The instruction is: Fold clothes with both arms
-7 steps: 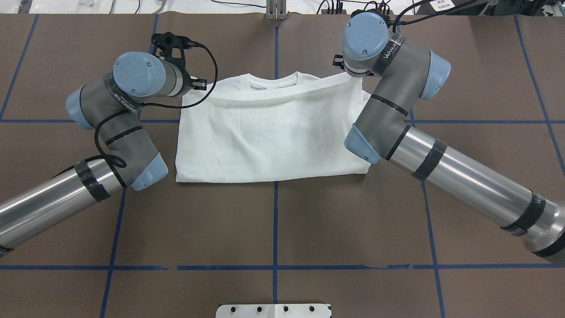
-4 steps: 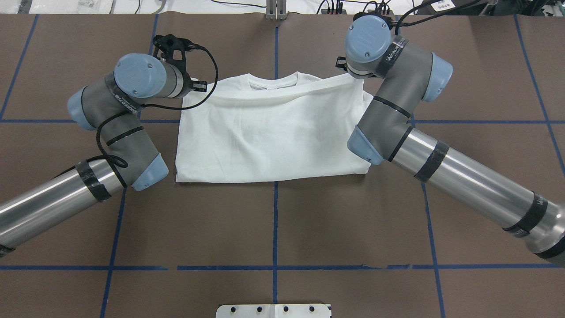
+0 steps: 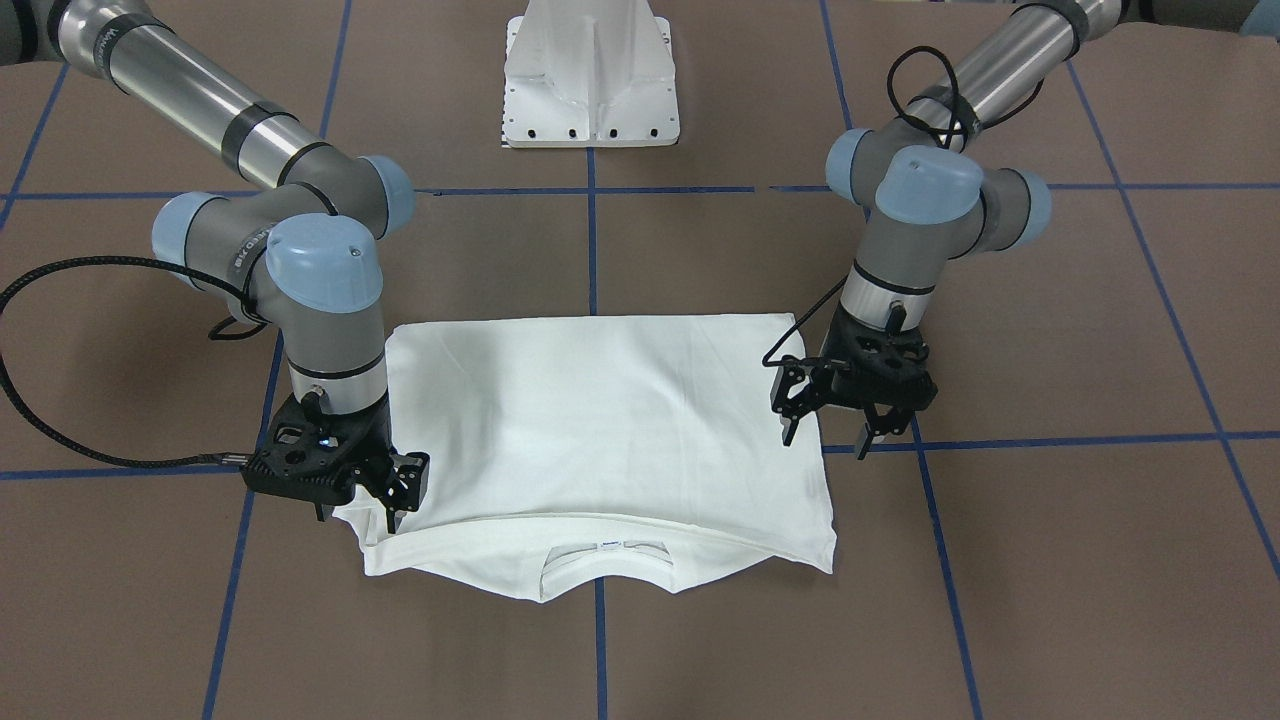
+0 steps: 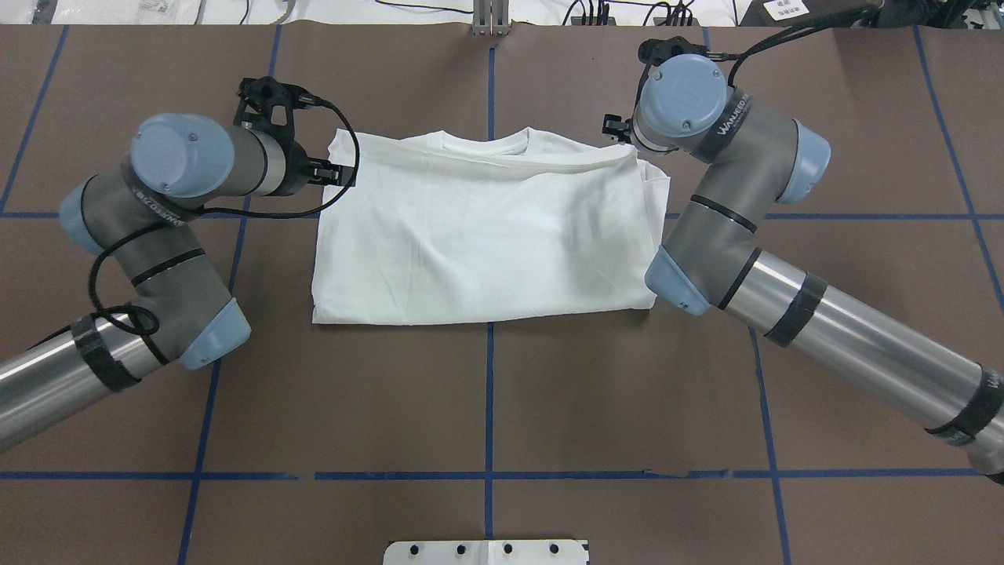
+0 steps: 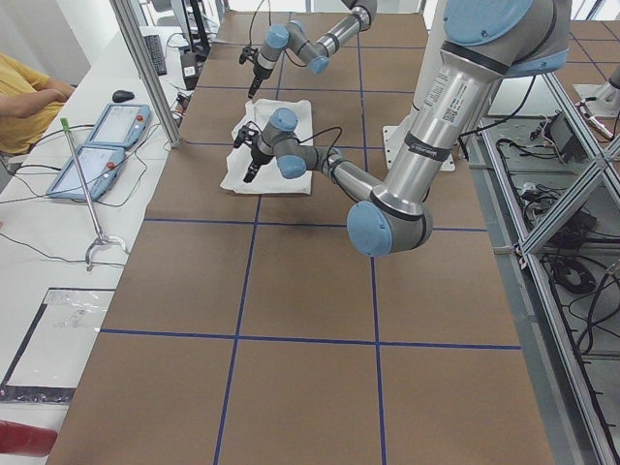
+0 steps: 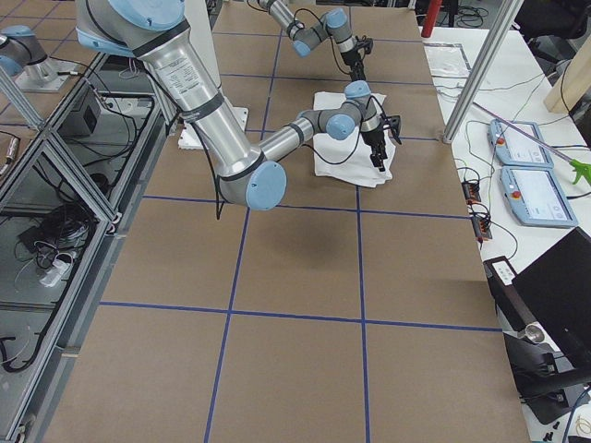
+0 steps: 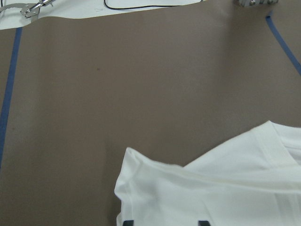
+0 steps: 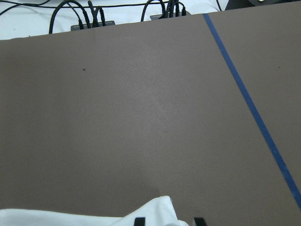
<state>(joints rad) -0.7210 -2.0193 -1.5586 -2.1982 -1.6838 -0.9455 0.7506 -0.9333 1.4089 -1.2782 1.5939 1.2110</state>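
The white T-shirt (image 4: 478,235) lies folded flat on the brown table, with its ribbed collar (image 3: 600,555) at the edge far from the robot. No black text shows. My left gripper (image 3: 826,440) hangs open just above the shirt's left edge near the collar end, holding nothing. Its wrist view shows the shirt corner (image 7: 225,197) under the spread fingertips (image 7: 128,222). My right gripper (image 3: 357,515) is open over the shirt's far right corner. Its wrist view shows that corner (image 8: 155,212) by one fingertip (image 8: 139,220).
The white pedestal base (image 3: 590,70) stands at the robot's side of the table. Blue tape lines (image 4: 489,392) cross the brown tabletop. Cables and plugs (image 8: 84,19) lie beyond the far edge. Teach pendants (image 6: 536,185) are at the side bench.
Both grippers have let go of the folded shirt edge, which now lies slack by the collar. The left gripper has drawn back a little toward the robot, and the right one has barely moved.
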